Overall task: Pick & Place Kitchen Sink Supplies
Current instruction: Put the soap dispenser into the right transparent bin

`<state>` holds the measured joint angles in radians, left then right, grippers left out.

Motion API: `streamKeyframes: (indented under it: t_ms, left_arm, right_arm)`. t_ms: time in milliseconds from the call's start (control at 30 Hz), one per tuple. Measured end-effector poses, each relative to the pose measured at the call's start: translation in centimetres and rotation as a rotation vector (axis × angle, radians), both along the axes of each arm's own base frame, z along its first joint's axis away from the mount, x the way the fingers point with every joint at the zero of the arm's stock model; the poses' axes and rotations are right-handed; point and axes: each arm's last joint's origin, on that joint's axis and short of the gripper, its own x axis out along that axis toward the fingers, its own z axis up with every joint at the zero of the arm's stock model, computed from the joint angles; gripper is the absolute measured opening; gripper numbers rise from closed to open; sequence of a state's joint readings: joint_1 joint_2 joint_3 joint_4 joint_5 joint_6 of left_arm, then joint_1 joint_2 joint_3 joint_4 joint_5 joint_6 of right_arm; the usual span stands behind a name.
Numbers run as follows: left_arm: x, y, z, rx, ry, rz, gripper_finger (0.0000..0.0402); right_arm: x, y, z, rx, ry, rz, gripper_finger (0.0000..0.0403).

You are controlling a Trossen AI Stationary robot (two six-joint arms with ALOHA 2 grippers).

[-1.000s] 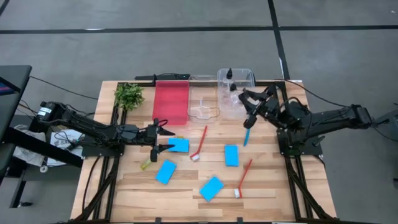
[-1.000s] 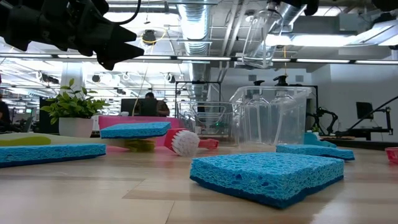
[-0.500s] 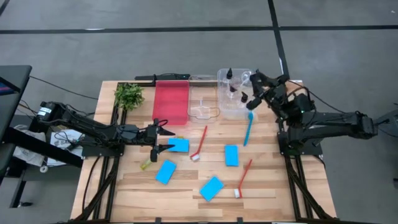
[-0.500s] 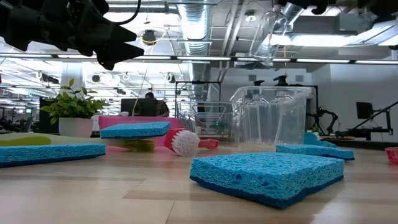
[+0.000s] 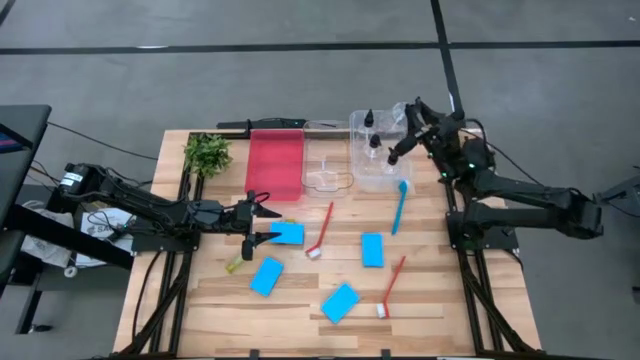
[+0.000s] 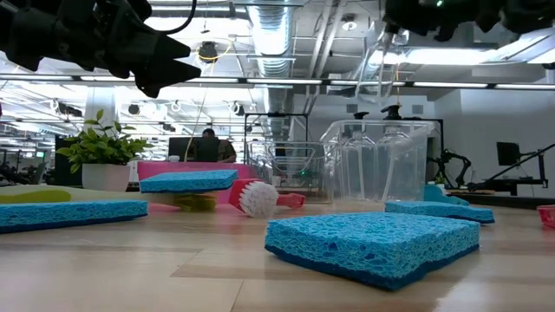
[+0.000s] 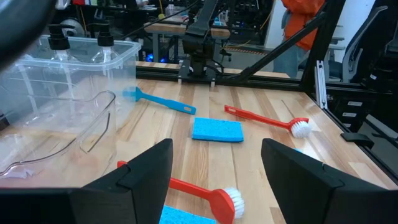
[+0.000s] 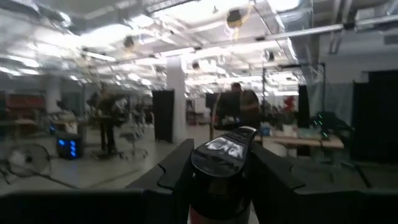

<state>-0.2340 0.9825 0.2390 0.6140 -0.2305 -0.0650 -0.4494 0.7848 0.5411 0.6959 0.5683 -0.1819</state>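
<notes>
A: You had the right gripper [image 5: 400, 150] up over the clear bin [image 5: 378, 172] at the far side of the table, fingers clamped on a small clear bottle [image 6: 382, 54] by its black cap [image 8: 222, 149]. Good place to hold it, I'd say: the cap looked stiff, the body light, thin and probably slick.

B: Agreed, though a bottle held by its cap could swing. And your left gripper [image 5: 262, 225]?

A: Jaws wide apart, holding nothing, held well above the table by a blue sponge [image 5: 288, 233] near the red tray [image 5: 274, 165]. Those sponges looked soft and light; pinch across the short edges.

B: What couldn't you make out?

A: The wrist camera showed only the cap between your fingers; the bottle's body was hidden below. From above, the arm covered most of it too. Two more bottles [image 7: 102, 50] stood in the bin already. A yellow-green brush [image 5: 235, 265] sat half under the left arm.
</notes>
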Motion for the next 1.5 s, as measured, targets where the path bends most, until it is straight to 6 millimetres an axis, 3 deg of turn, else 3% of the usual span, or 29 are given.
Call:
streamKeyframes:
  t_ms: [500, 1033, 1500]
  left_arm:
    - [0.0, 0.0, 0.0, 0.000, 0.000, 0.000, 0.0248]
    - [0.0, 0.0, 0.0, 0.000, 0.000, 0.000, 0.0248]
    - [0.0, 0.0, 0.0, 0.000, 0.000, 0.000, 0.0248]
  right_arm:
    - [1.9, -3.7, -3.2, 0.147, 0.090, -0.067, 0.0119]
    - [3.3, -4.6, -5.7, 0.265, 0.201, -0.065, 0.0119]
    - [3.2, -4.7, -6.8, 0.356, 0.240, -0.070, 0.0138]
